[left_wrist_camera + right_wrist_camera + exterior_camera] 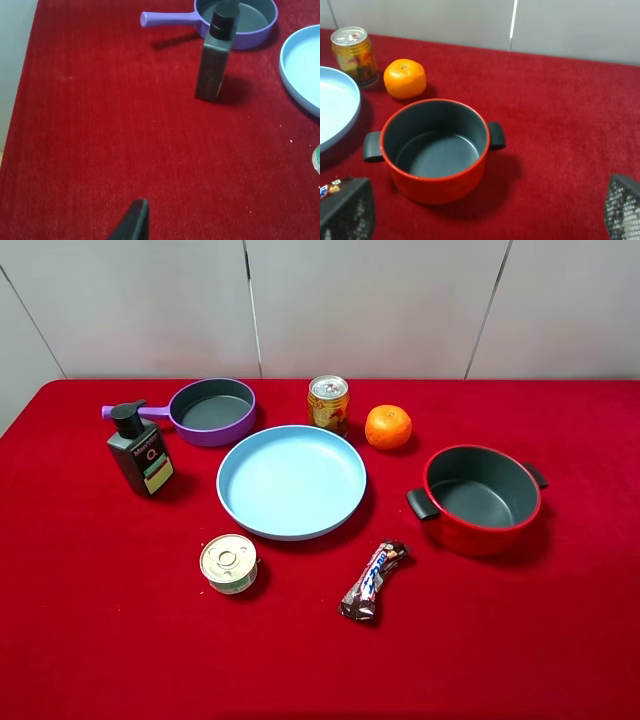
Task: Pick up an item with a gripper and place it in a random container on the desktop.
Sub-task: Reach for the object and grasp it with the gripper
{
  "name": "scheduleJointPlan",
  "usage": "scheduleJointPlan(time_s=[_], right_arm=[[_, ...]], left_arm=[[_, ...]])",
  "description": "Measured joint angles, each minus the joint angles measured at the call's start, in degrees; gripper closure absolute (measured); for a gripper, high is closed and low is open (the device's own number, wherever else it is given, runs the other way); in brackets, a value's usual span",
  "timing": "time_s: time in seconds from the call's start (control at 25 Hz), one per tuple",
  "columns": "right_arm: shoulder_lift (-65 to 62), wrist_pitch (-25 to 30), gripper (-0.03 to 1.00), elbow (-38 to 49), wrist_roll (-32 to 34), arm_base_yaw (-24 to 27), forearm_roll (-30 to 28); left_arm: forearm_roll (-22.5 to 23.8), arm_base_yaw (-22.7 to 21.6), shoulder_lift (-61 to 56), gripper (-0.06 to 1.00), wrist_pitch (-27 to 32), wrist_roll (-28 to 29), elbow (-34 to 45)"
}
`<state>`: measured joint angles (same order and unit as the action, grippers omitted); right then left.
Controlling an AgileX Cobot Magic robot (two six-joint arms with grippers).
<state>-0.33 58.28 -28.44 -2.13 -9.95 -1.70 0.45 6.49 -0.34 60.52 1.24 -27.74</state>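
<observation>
Left jaws and blue plate (304, 70), cut off at edge

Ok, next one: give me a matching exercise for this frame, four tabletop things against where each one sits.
Things:
1. drink can
2. red pot
3. flat tin
4. pump bottle

Places:
A. left of the blue plate, near the purple pan's handle
B. behind the plate, beside the orange
C. right of the plate, empty
D. in front of the plate, toward its left

Pairs: 1-B, 2-C, 3-D, 4-A
</observation>
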Motion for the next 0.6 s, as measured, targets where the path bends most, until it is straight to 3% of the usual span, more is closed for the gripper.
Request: scheduleJointPlan(time_s=[0.6], right_arm=[[0.00,0.00,0.27,0.00,0.00,0.00,0.00]], left_arm=[[0.00,0.00,0.00,-0.05,0.00,0.00,0.00]])
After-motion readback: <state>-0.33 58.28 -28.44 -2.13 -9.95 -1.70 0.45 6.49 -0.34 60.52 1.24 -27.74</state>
